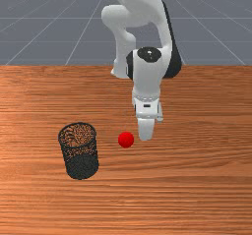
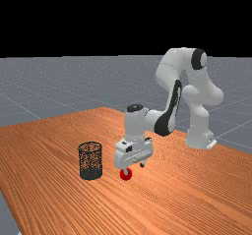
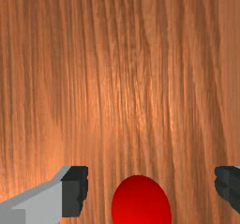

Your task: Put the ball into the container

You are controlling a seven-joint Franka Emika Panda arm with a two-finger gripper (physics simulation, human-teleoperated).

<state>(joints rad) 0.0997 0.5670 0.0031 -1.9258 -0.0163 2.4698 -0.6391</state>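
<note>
Claw [image 2: 134, 169]: released, its two fingers [image 3: 75, 192] standing wide apart with nothing gripped. Both fingers point down, low over the bench [image 1: 197, 190]. In the front view they line up nearly one behind the other; in the far view both tips show separately.

Ball [image 1: 126, 139]: red, on the bench, outside the container [image 1: 81, 167]. Front view: ball lies just left of the claw and a little nearer the camera, with a narrow strip of wood between them. Far view: the left fingertip overlaps the upper part of the ball, by line of sight. Wrist view: ball appears in the span between the fingers of the claw [image 3: 151, 190], with wood visible on either side of it, closer to the finger whose long grey side shows. Part of the ball is cut off at the picture edge.

Container: black mesh cylinder, open top, upright on the bench. Located left of the ball in both the front and far views, apart from it and from the claw.

Arm [image 1: 147, 76]: white and grey, reaches from the far side of the bench in the front view, bent, hand lowered toward the ball.
</note>
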